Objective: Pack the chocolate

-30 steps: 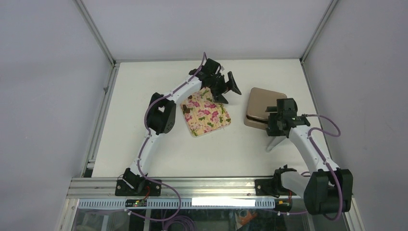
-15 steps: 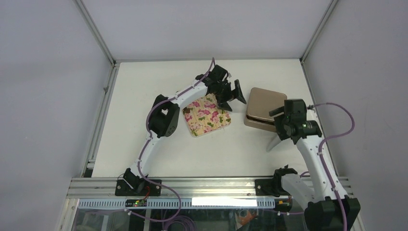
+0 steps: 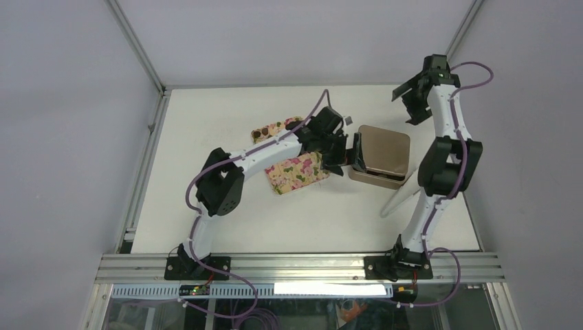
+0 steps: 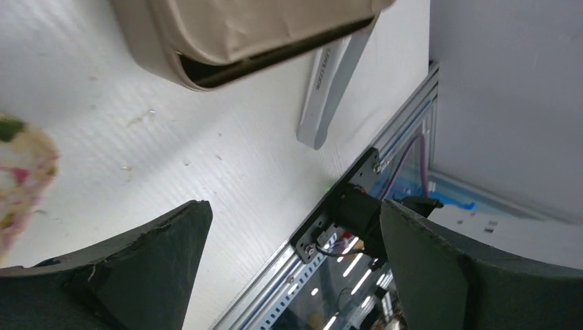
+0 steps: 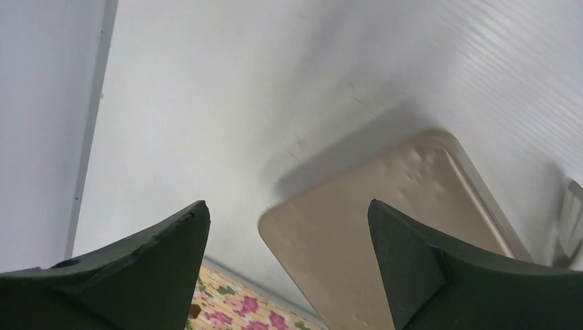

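Chocolate pieces (image 3: 260,130), few and dark, are seen on the far left corner of the floral cloth (image 3: 297,173), well apart from the tan lidded box (image 3: 380,152). The left gripper (image 3: 347,157) is positioned just beside the box's left edge, jaws spread wide, nothing gripped. The right gripper (image 3: 412,102) is seen high near the far right corner, jaws likewise apart and empty.

The box (image 3: 382,152) is tan-gold, the cloth (image 3: 297,172) cream with pink flowers, the chocolate (image 3: 262,129) dark brown, the table (image 3: 199,151) white.
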Motion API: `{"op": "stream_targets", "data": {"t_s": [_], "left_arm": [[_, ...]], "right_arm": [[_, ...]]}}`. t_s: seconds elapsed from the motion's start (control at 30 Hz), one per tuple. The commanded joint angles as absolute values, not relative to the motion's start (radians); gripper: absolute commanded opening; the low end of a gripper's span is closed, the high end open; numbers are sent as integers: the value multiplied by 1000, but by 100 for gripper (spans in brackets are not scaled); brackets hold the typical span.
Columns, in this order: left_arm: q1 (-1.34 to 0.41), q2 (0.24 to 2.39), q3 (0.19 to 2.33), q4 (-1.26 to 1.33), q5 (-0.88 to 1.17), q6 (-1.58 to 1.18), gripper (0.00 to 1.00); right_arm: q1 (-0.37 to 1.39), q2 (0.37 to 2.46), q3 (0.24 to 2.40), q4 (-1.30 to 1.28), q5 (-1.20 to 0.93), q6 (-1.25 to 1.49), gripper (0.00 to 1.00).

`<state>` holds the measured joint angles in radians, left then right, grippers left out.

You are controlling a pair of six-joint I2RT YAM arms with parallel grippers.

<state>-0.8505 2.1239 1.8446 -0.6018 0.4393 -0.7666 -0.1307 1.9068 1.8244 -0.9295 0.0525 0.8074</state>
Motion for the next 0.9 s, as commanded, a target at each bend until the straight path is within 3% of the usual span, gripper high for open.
{"op": "stream_targets", "data": {"t_s": [0.0,0.13,0.27,0.63,0.87], "left_arm": [[-920,2181,1866,-546,451,-659,99],[-941,2247,1870,-498,469,-628,99],[-946,2288,1914,-478,478,-619,99],[-940,2366,2005,-490,473,-631,99],[-929,2369,2003,-492,471,-640,99]], "right_arm": [[-148,2135,2137,-1079,-92,718,89],[-161,2338,2382,-1189,-129,691,89],[-165,2396,2399,-1170,-180,681,89],[-166,2179,1985,-999,-299,598,89],[-166,2091,1867,-978,-312,589,89]]}}
